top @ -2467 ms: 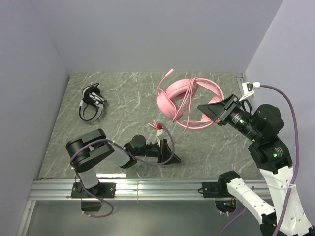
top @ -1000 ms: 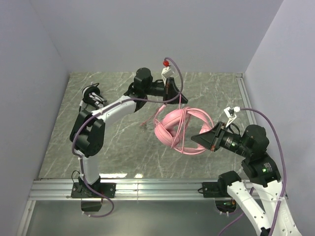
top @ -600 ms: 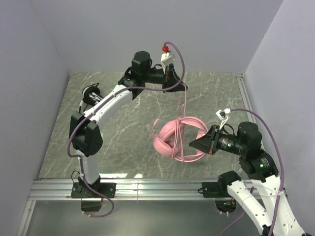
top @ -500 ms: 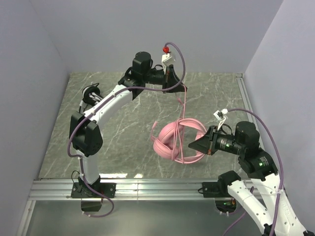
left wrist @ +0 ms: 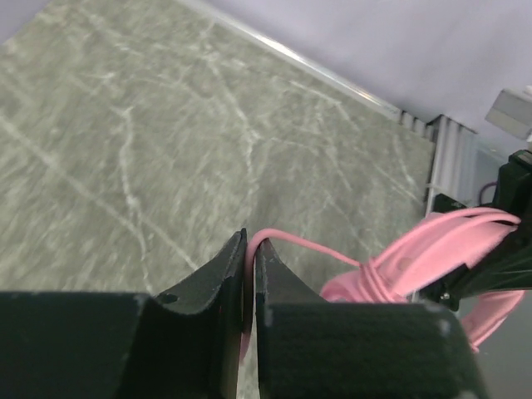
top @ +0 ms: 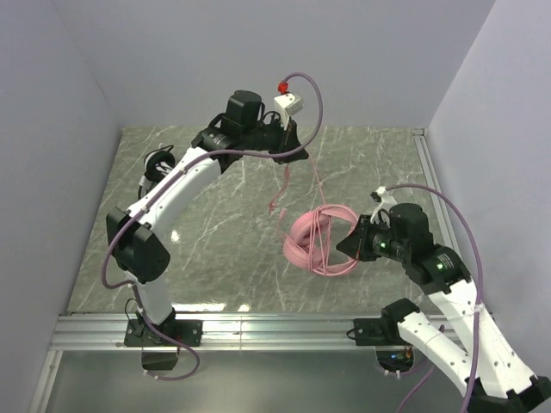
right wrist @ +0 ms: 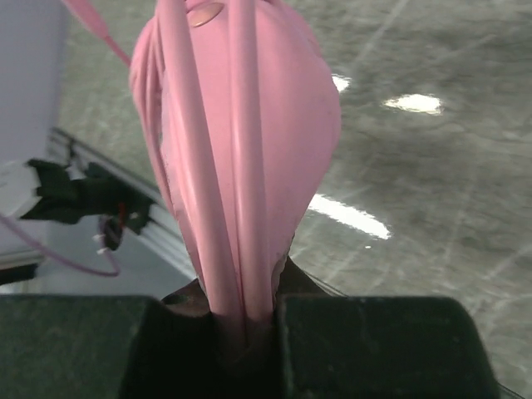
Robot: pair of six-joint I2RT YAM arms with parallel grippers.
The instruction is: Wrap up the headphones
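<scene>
The pink headphones (top: 308,245) hung edge-on, with the pink cable (right wrist: 245,166) wound several turns over the band. The right gripper (top: 349,246) clamped the band; the left gripper (top: 297,155), at 11 o'clock, pinched the cable.

Right wrist view: pink headset (right wrist: 249,125) cut off by top edge, its lower part hidden within right claw (right wrist: 241,309). Top view: black-and-white headset (top: 156,165) partly hidden behind left arm (top: 176,185); pink cable (top: 279,185) loose end blurred

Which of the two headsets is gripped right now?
The pink headset: right gripper clamps it, left gripper pinches its cable. The black-and-white headset lies untouched, far left on the table.
</scene>
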